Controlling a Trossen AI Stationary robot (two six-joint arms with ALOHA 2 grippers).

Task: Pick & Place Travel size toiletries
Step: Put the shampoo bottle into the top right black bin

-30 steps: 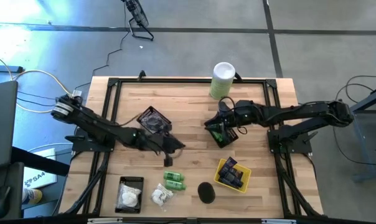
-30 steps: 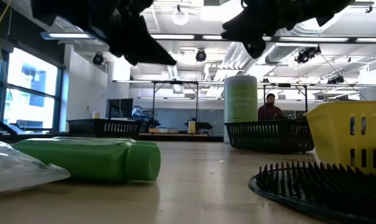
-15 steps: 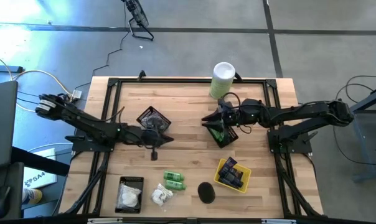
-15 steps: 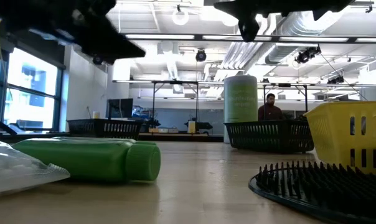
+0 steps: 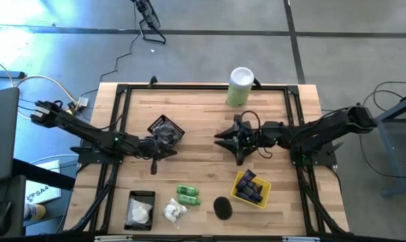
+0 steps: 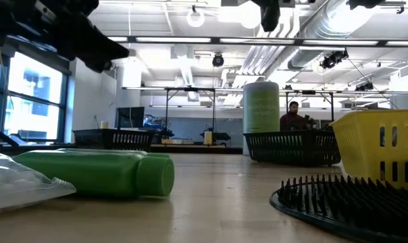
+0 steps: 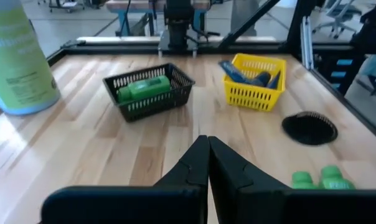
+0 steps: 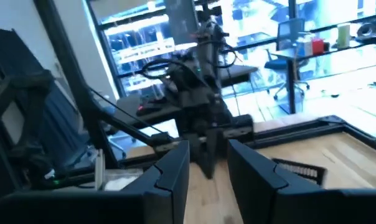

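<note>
Two bright green bottles (image 5: 187,195), a flat black disc (image 5: 222,207) and white packets (image 5: 175,212) lie on the table near its front edge. More green bottles lie in a black basket (image 7: 149,90), and navy tubes lie in the yellow basket (image 5: 251,188). My left gripper (image 5: 173,149) is shut and empty, hanging beside a second black basket (image 5: 166,129). My right gripper (image 5: 220,140) stands level and open above the basket with the green bottles, and nothing shows between its fingers (image 8: 169,171).
A tall white-and-green canister (image 5: 240,86) stands at the far edge. A black tray with a white packet (image 5: 141,210) sits at the near left. A black frame (image 5: 122,91) runs round the tabletop. Bare wood lies between the two arms at the table's middle.
My left gripper has drawn back toward the table's left edge, staying shut. My right gripper has risen from the black basket with the green bottles and tipped up slightly to level, its opening unchanged. Nothing on the table has moved.
</note>
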